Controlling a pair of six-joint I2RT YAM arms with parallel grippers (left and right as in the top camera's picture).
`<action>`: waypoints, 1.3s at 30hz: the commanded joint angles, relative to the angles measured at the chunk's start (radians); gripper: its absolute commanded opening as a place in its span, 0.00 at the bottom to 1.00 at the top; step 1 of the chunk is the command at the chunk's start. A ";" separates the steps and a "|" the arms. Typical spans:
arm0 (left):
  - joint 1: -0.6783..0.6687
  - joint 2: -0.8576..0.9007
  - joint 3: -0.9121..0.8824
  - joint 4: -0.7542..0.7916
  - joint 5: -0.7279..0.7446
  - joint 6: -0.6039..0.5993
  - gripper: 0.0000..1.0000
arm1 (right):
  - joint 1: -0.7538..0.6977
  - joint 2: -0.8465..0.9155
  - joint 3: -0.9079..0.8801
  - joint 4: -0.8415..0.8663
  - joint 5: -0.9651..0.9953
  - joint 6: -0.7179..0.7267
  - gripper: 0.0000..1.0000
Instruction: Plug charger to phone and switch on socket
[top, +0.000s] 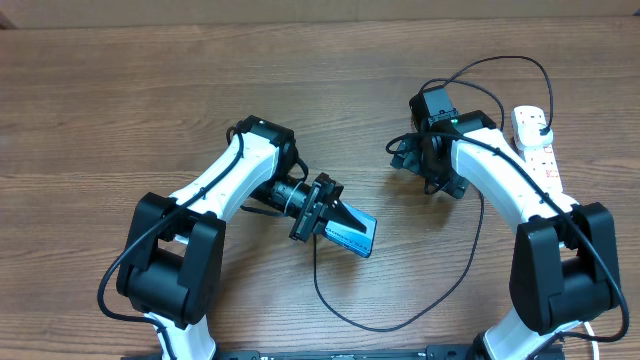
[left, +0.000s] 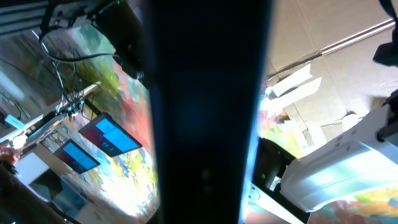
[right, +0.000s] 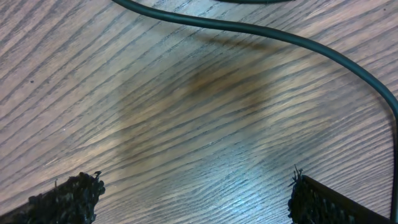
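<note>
Near the middle of the wood-grain table (top: 150, 80), the left gripper (top: 338, 220) has its fingers clamped on the phone (top: 358, 237), a slim slab with a blue-teal face that is held tilted off the surface. In the left wrist view the phone fills the centre as a blurred dark band and blocks about a third of the view.

The charger (top: 380, 327), a thin matte black cable, loops over the table from just beside the phone's near end. It passes under the right arm and arcs round to the far end of the socket (top: 541, 152). Whether its tip sits in the phone cannot be told.

The socket is a glossy white strip with small red marks. It lies along the right edge, partly covered by the right arm.

The right gripper (top: 400, 157) hangs low, well apart from the phone. Its rough black fingers (right: 68, 194) are spread wide with bare wood between them, and a dark cable curves across the table just ahead of them.
</note>
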 joint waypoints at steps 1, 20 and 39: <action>0.000 -0.037 0.008 0.036 0.011 -0.099 0.04 | -0.002 -0.032 0.001 0.005 0.000 0.004 1.00; -0.010 -0.037 0.008 0.147 -0.048 -0.229 0.04 | -0.002 -0.032 0.001 0.005 0.000 0.004 1.00; -0.080 -0.037 0.008 0.266 -0.052 -0.356 0.04 | -0.002 -0.032 0.001 0.005 0.000 0.005 1.00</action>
